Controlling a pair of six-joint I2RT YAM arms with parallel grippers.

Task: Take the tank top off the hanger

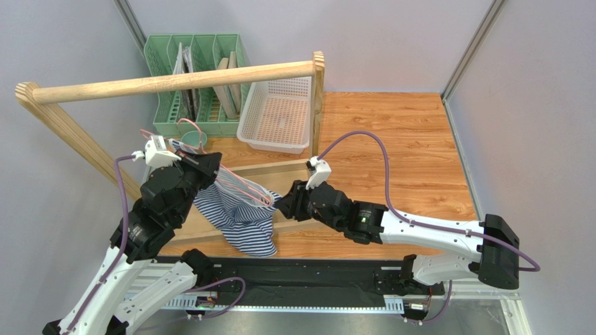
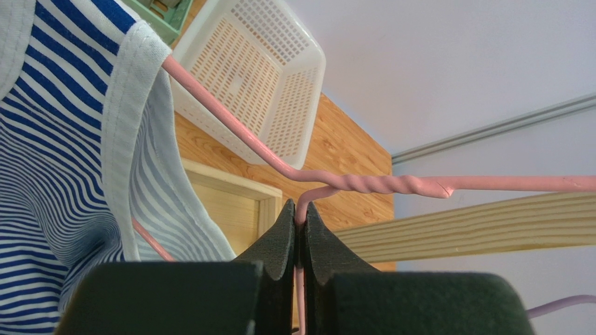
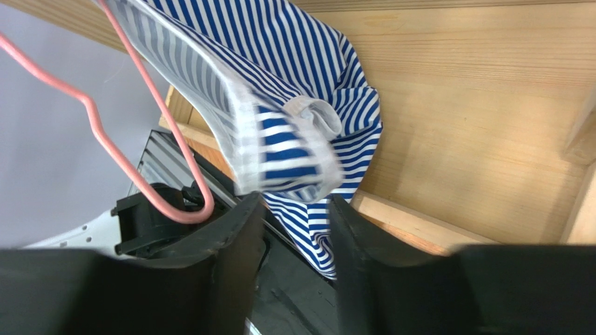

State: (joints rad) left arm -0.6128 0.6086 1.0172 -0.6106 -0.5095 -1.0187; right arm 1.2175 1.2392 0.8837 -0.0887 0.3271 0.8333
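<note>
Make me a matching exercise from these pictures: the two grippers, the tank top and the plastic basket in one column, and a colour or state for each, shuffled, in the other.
Column one
1. left gripper
2. right gripper
3. tank top
4. basket

Column two
A. open, fingers apart, right by the striped fabric
B. navy and white stripes
C. shut on the pink hanger
D. white, standing beside the green rack

Pairs: 1-C, 2-A, 3-B, 4-D
</note>
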